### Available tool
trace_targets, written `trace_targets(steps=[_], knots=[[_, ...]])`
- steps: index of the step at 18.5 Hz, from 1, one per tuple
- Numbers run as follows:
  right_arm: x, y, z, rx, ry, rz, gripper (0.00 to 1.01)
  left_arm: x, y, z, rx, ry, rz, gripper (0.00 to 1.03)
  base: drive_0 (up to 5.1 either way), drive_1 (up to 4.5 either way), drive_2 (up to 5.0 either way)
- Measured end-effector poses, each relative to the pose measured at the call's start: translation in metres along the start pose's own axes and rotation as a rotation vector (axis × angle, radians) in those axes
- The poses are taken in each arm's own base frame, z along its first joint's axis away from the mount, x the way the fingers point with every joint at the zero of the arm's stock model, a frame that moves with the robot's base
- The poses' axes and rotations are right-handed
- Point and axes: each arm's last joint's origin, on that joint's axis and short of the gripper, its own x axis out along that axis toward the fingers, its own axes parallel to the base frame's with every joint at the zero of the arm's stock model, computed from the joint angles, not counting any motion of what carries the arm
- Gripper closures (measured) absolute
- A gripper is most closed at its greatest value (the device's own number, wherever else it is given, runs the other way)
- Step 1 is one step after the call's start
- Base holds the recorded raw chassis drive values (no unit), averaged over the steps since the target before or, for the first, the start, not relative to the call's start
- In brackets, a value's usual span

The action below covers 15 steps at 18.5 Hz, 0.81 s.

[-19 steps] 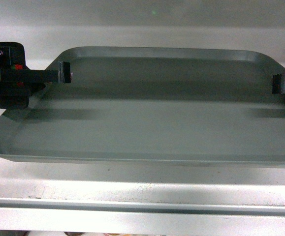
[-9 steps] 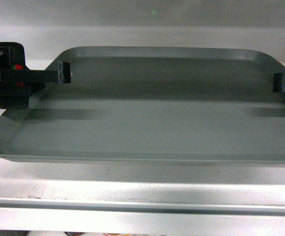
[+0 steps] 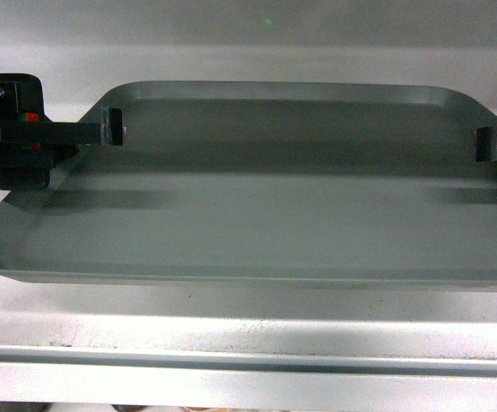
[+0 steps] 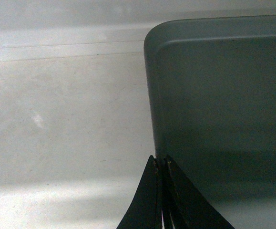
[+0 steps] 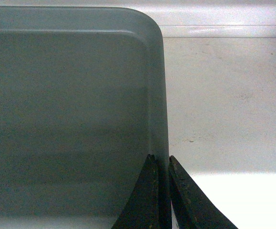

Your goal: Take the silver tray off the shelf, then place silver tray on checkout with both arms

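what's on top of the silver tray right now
Nothing rests inside the silver tray; its floor is bare. Only the left gripper and right gripper pinch its side rims. The near right corner is out of frame.

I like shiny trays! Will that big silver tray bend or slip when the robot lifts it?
The silver tray looks like rigid metal, so it probably won't bend. Its smooth rim could slip a little, since the left gripper and right gripper only pinch thin edges. Being wide, it might tilt if one side lags.
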Motion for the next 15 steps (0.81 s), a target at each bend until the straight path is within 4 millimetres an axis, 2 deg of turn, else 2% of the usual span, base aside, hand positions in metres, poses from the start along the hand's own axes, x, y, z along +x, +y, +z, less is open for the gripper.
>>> trace_targets(steps=[15], knots=[[0.0, 0.0, -0.0001, -0.001, 0.001, 0.0, 0.98, -0.0001, 0.0, 0.0, 0.0, 0.0, -0.001, 1.01, 0.0, 0.0, 0.0]])
